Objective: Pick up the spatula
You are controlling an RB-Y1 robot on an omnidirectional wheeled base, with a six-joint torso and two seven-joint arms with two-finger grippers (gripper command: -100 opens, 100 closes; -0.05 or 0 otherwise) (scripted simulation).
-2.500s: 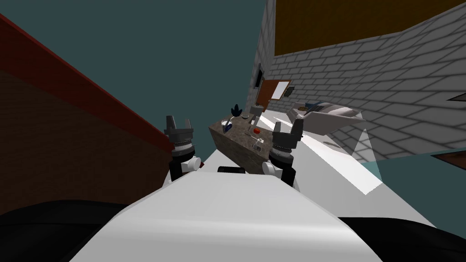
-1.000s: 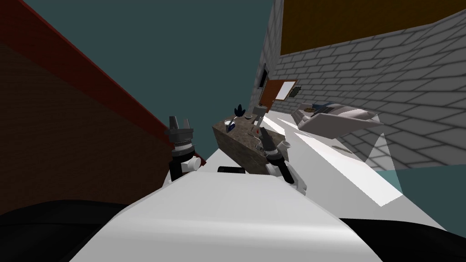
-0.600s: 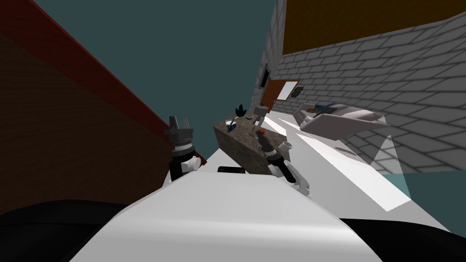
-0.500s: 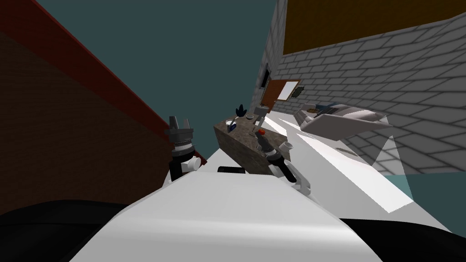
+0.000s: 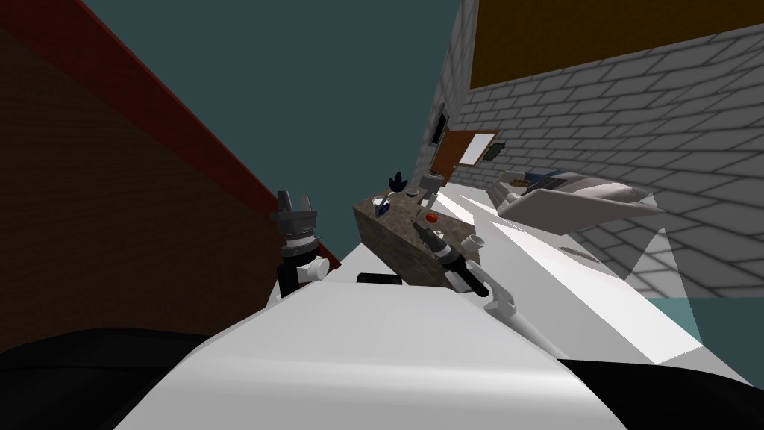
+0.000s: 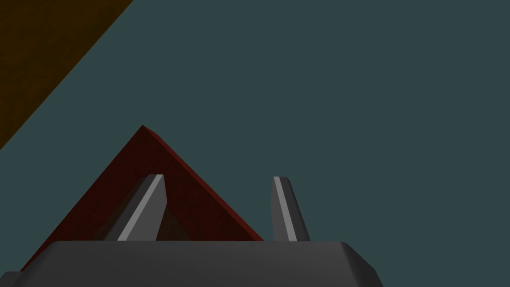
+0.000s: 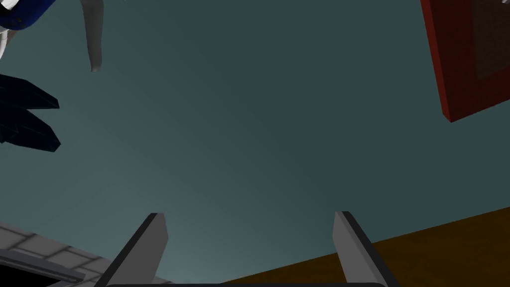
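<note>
Though it shows small, what is judged the spatula (image 5: 427, 188), grey and flat-headed, is seen on the bench (image 5: 388, 242) just beyond the right jaws, its length pointing roughly toward them; both pairs are held apart, the left jaws well aside.

Likely a home kitchen, walled in grey brick (image 5: 597, 112), a mottled brown counter (image 5: 395, 239) carried small tabletop items, among them a red item (image 5: 431, 217) and a dark plant (image 5: 398, 181), a framed board (image 5: 466, 149) hung beyond.
</note>
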